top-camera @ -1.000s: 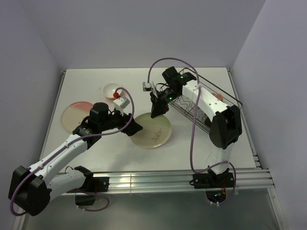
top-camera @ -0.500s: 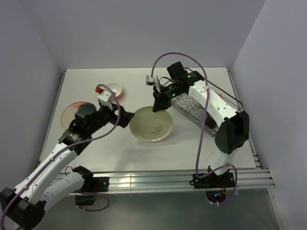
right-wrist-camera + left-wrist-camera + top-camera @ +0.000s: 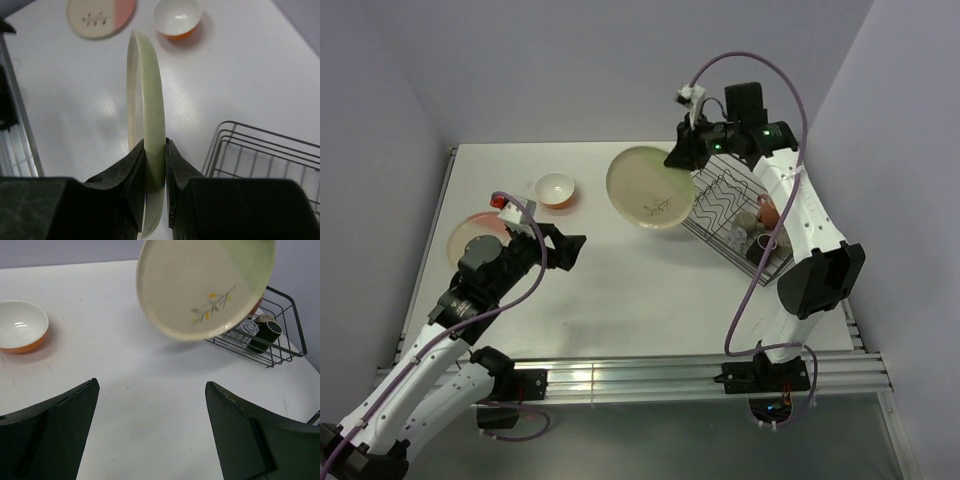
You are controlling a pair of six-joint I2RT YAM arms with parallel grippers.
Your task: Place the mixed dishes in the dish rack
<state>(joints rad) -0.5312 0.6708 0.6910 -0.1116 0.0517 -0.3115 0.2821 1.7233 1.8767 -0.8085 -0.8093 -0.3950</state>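
From above, the right jaws hold the cream-green plate (image 3: 648, 187) aloft by its rim, beside the dish rack (image 3: 720, 200). Left wrist: the left jaws gape wide, the plate (image 3: 200, 285) well beyond them. Right wrist: the plate's edge (image 3: 149, 100) sits clamped between both jaws

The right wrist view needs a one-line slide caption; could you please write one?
Right gripper clamps the cream-green plate by its rim, holding it on edge beside the dish rack.

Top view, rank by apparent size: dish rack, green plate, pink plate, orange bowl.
1. dish rack
2. green plate, held up nearer the camera, so its lead over the pink one is unsure
3. pink plate, partly hidden
4. orange bowl
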